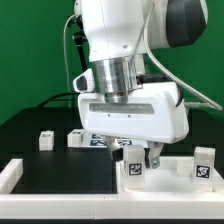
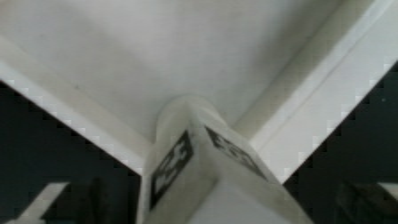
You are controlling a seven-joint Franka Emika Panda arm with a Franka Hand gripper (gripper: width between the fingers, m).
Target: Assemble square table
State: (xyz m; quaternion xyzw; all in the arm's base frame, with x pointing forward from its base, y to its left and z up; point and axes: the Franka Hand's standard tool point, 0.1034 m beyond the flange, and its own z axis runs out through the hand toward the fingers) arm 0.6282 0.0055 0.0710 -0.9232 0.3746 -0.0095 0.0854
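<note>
The square table's white panel [image 1: 172, 172] lies at the exterior view's right front. My gripper [image 1: 138, 158] hangs over the panel's near corner, open around a white tagged leg [image 1: 131, 171] that points down at it, slightly tilted. In the wrist view the leg [image 2: 199, 160] runs along the middle between the blurred fingers [image 2: 43, 200], with the panel [image 2: 160, 50] behind it. A second leg [image 1: 203, 165] stands upright on the panel's right side. Two more legs [image 1: 45, 140] [image 1: 76, 138] rest on the black table further back left.
The low white border wall [image 1: 12, 176] runs along the front and left edge. The marker board [image 1: 100, 141] lies flat behind the gripper. A green backdrop closes the rear. The arm's body hides the middle of the scene.
</note>
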